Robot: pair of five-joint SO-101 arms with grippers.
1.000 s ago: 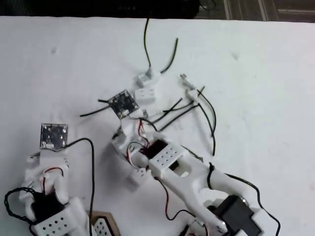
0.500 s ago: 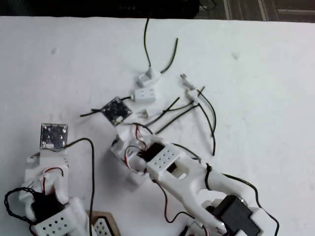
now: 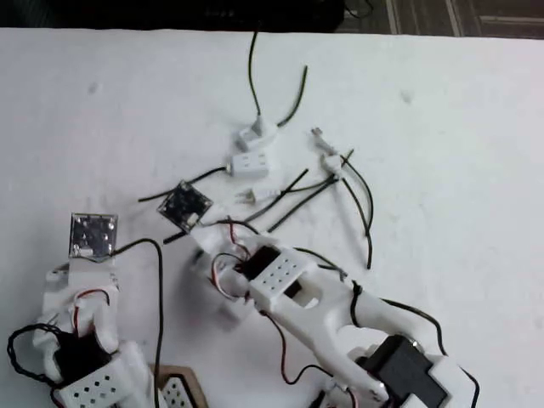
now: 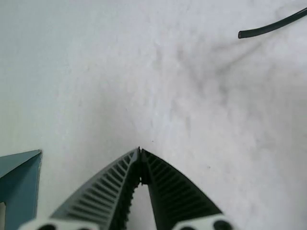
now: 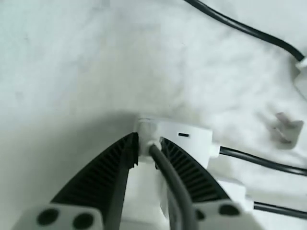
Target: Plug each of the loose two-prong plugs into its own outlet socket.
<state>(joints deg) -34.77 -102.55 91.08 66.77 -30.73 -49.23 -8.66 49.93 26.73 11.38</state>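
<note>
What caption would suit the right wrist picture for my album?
Right gripper pinching a white corded connector, with a loose two-prong plug lying nearby.

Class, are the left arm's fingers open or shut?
Shut: the left gripper has its fingers meeting at their tips in the left wrist view, nothing between them.

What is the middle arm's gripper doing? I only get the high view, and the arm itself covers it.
Observer: The right wrist view shows the right gripper shut on a white plug, its black cable running back between the fingers.
Operator: And the other one?
Observer: The left gripper is shut with nothing in it, above bare table.
</note>
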